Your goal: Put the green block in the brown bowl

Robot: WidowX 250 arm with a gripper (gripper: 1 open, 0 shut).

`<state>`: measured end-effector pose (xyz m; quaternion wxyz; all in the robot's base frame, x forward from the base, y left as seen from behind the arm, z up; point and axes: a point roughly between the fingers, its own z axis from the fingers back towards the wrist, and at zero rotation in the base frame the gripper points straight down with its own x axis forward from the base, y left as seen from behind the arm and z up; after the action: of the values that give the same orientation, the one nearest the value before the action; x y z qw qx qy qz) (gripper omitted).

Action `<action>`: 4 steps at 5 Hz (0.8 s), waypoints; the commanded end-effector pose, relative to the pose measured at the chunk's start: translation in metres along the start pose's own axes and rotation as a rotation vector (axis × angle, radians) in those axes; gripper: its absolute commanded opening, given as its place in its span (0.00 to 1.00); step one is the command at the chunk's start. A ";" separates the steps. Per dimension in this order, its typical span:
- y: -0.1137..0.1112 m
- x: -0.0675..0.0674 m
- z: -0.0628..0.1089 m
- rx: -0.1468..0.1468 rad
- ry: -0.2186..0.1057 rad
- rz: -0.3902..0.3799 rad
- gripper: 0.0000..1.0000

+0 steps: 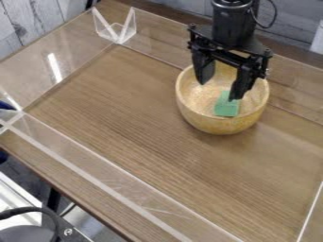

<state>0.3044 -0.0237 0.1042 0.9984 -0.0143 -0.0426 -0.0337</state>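
I see wooden tabletop [139, 123] ringed by clear acrylic walls [76, 165]; wide bare wood left and front of brown bowl [190, 104]. Bowl sits toward far right, near back wall, with open wood between it and right edge, so tight room only at back. Gripper [229, 83] hangs over bowl, pointing straight down, fingers spread wide, holding nothing. Green block [229, 104] inside bowl, right half, leaning on inner wall, long axis running from bowl floor up toward far rim, top end partly hidden behind fingers. Clear bracket [115, 25] at far left corner.
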 end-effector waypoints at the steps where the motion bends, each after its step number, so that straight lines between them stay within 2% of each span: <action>1: 0.004 0.012 0.024 0.002 -0.085 0.009 1.00; 4: 0.005 0.011 0.029 0.000 -0.089 0.015 1.00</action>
<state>0.3025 -0.0216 0.1054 0.9988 -0.0146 -0.0342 -0.0313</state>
